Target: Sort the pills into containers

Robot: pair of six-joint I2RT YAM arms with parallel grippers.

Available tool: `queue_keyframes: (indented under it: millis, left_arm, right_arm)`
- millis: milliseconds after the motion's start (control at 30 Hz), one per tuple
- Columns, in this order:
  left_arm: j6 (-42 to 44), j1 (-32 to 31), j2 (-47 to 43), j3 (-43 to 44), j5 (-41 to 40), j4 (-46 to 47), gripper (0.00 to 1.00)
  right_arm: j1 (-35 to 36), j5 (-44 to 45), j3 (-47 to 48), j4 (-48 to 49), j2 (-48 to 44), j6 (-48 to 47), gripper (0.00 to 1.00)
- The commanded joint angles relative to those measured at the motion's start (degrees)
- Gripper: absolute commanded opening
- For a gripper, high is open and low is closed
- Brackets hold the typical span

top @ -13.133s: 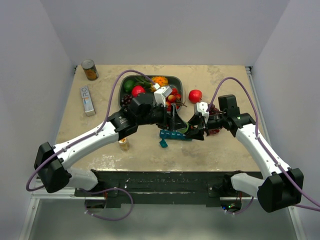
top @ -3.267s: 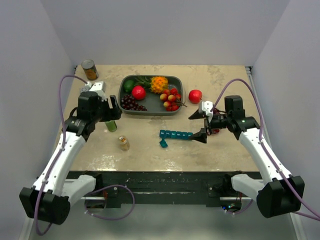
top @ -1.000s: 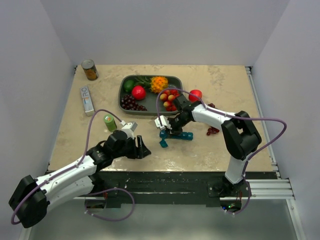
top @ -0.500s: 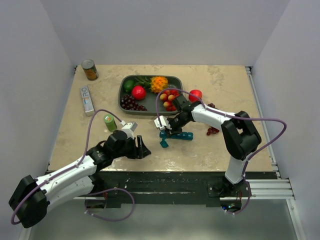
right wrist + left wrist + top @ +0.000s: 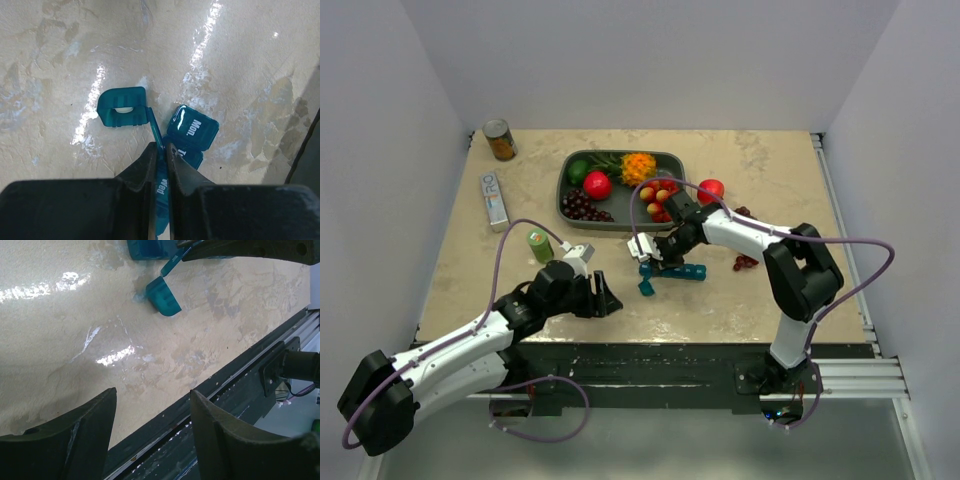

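Right wrist view: the right arm's fingers (image 5: 142,167) are pressed together on a thin teal plastic lid flap (image 5: 155,127). The flap seems hinged to a single teal-blue square plastic cell (image 5: 122,107) lying loose on the beige stone-patterned worktop (image 5: 60,60). That cell lies just ahead and left of the fingertips. The teal-blue strip of joined cells (image 5: 192,128), marked Mon. and Wed, sits under and right of them. In the top view the strip's long axis runs left to right. The left arm's fingers (image 5: 80,435) stand apart, holding nothing, near the loose cell but not touching it. The right arm is nearer, so a lift would probably swing the cell about that flap.
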Motion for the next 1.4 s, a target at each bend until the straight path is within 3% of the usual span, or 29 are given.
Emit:
queue_keyframes:
  millis: [0,267,700,1100,1367]
  left_arm:
    - [-1.19,-0.21,0.14,-1.28,1.96,5.65,0.65]
    - [-2.34,-0.21,3.04,-3.39,4.69,13.48,0.65]
    - [-5.93,-0.21,6.38,-8.4,8.03,28.68,0.65]
    - [-8.14,-3.2,21.66,-7.27,7.77,46.08,0.6]
    - [-11.91,-8.12,35.55,-3.58,6.81,55.14,0.49]
  right_arm:
    - [0.53,1.58,1.74,-2.15,-3.46,0.23,0.03]
    - [0.7,6.85,1.83,-6.37,-6.36,1.98,0.0]
    - [4.56,29.26,-1.15,-9.71,-10.93,15.86,0.0]
    - [6.68,36.65,-2.13,-8.66,-9.61,27.3,0.0]
    - [7.47,36.04,-1.51,-9.01,-8.82,29.85,0.02]
